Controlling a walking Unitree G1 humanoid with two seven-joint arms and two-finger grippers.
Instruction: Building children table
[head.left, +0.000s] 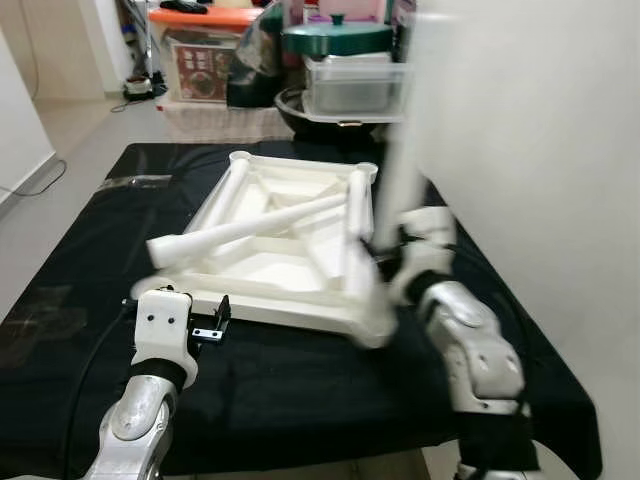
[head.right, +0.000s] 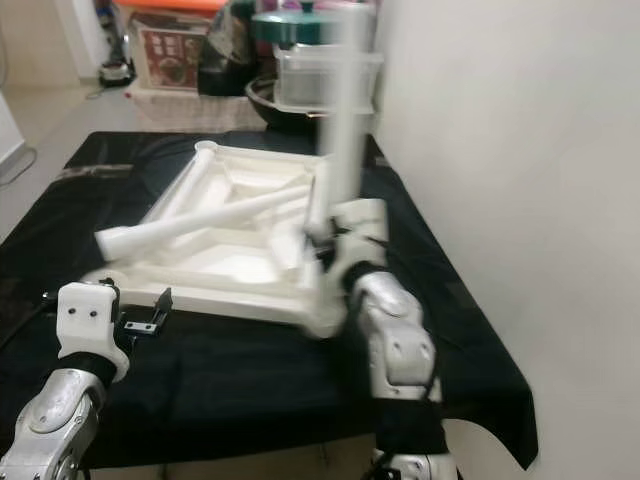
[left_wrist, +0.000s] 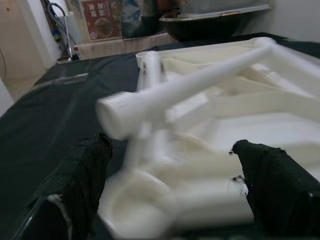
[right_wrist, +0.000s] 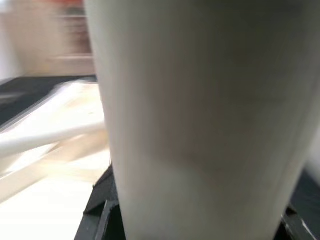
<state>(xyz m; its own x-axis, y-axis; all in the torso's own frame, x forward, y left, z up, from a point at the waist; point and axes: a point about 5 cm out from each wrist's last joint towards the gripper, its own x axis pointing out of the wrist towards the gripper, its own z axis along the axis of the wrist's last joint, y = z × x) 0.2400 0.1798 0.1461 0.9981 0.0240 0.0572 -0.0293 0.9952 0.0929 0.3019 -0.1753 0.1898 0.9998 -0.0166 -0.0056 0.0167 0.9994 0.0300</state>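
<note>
The white children's table top (head.left: 290, 303) lies upside down on the black cloth. Loose white legs rest in it, one long leg (head.left: 240, 232) lying slantwise with its threaded end toward me. My right gripper (head.left: 393, 243) is shut on another white leg (head.right: 345, 100), held upright and blurred at the top's near right corner; the same leg (right_wrist: 200, 110) looms close in the right wrist view. My left gripper (head.left: 214, 322) is open at the front left edge of the table top, its fingers (left_wrist: 75, 190) standing either side of a corner socket (left_wrist: 140, 205).
The black-covered table (head.left: 300, 390) ends close in front of me. A white wall (head.left: 560, 150) runs along the right. Behind the table stand a black wok (head.left: 300, 110), clear plastic containers (head.left: 350, 85), a green lid (head.left: 335, 38) and an orange-lidded box (head.left: 200, 50).
</note>
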